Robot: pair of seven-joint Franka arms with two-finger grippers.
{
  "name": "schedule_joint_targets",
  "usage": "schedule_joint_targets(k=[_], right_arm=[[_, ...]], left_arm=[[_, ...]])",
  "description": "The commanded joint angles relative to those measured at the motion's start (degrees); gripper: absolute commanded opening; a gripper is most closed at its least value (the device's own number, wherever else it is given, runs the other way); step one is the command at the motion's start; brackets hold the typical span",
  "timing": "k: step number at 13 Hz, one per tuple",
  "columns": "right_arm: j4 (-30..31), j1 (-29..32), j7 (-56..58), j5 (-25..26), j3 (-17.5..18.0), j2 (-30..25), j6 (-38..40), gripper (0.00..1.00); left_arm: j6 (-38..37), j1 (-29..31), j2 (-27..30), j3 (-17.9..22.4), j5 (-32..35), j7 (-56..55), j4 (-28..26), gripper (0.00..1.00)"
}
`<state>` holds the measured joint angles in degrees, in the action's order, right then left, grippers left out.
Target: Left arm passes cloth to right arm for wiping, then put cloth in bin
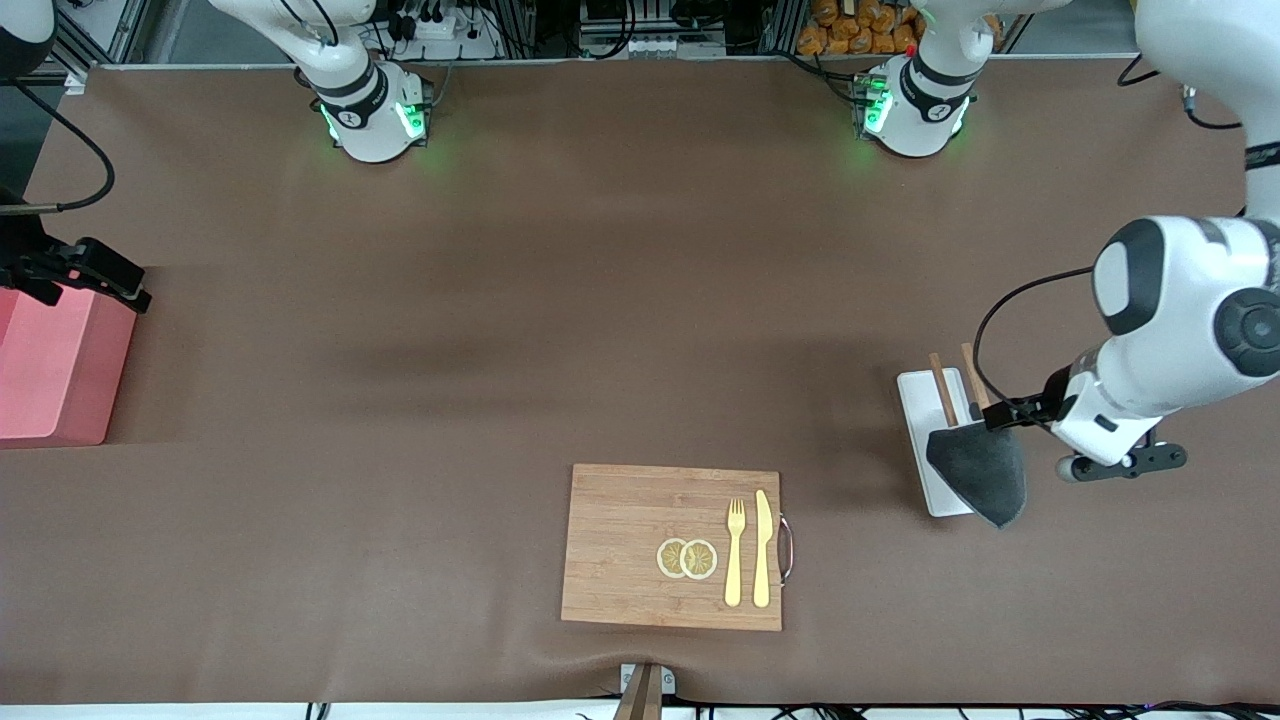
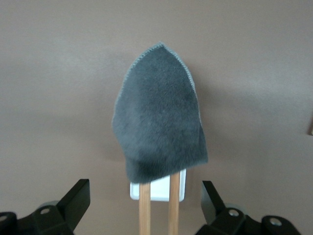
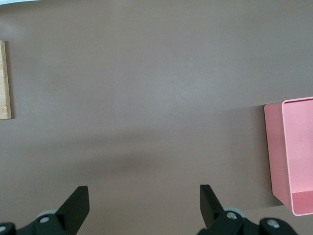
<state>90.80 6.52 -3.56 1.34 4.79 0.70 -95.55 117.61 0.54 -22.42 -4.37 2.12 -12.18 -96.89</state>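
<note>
The left gripper (image 2: 145, 208) is open, up over the tray (image 1: 930, 400) and sticks (image 1: 943, 388). The cloth (image 1: 982, 470) lies on the tray's near end, its tip pointing toward the front camera. It is dark grey, soft and folded. The right gripper (image 3: 144, 208) is open, up beside the pink bin (image 1: 55, 365).
</note>
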Motion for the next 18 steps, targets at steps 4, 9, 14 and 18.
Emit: schedule_joint_targets(k=[4, 9, 14, 18], right_arm=[[-0.3, 2.1, 4.1, 0.0, 0.8, 0.7, 0.2, 1.0], [-0.3, 2.6, 3.9, 0.0, 0.8, 1.5, 0.1, 1.0], [-0.4, 1.1, -8.3, -0.2, 1.1, 1.8, 0.8, 1.0], [-0.4, 0.3, -12.4, -0.7, 1.2, 1.9, 3.2, 1.0]], left_arm=[[2.8, 0.3, -1.1, -0.1, 1.4, 0.0, -2.6, 1.0], [2.7, 0.3, -2.4, -0.1, 1.4, 0.6, -2.6, 0.6], [2.6, 0.3, -2.6, -0.1, 1.4, 0.7, -2.4, 0.08], [0.0, 0.2, -0.8, -0.5, 1.3, -0.1, -2.0, 0.0]])
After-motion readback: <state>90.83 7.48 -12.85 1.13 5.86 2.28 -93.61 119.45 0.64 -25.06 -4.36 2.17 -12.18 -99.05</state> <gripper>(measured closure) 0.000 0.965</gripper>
